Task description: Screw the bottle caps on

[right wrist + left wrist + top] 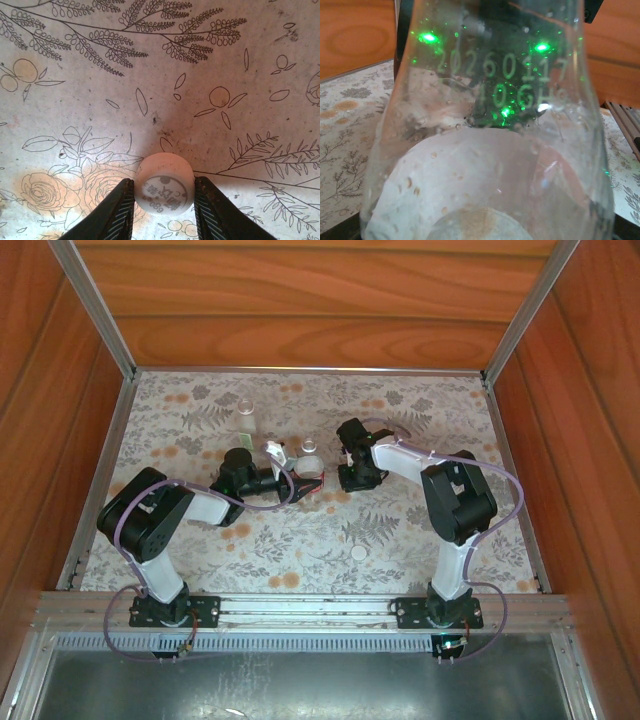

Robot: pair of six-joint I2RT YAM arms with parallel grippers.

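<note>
My left gripper point(303, 483) reaches across the flowered cloth point(400, 530) and is shut on the middle of a clear bottle point(309, 460) with a red label, held near mid-table. The left wrist view is taken up by this bottle point(490, 125), its neck pointing up, so my fingers are hidden there. A second clear bottle point(245, 418) stands upright further back. My right gripper point(358, 478) points down just right of the held bottle. It is shut on a white cap point(164, 190), gripped on both sides by the black fingers point(120, 210) just above the cloth. Another white cap point(359, 553) lies loose near the front.
Wooden walls with aluminium posts point(100, 310) enclose the table on three sides. An aluminium rail point(300, 605) runs along the near edge at the arm bases. The right arm's elbow point(458, 500) rises over the right half of the cloth.
</note>
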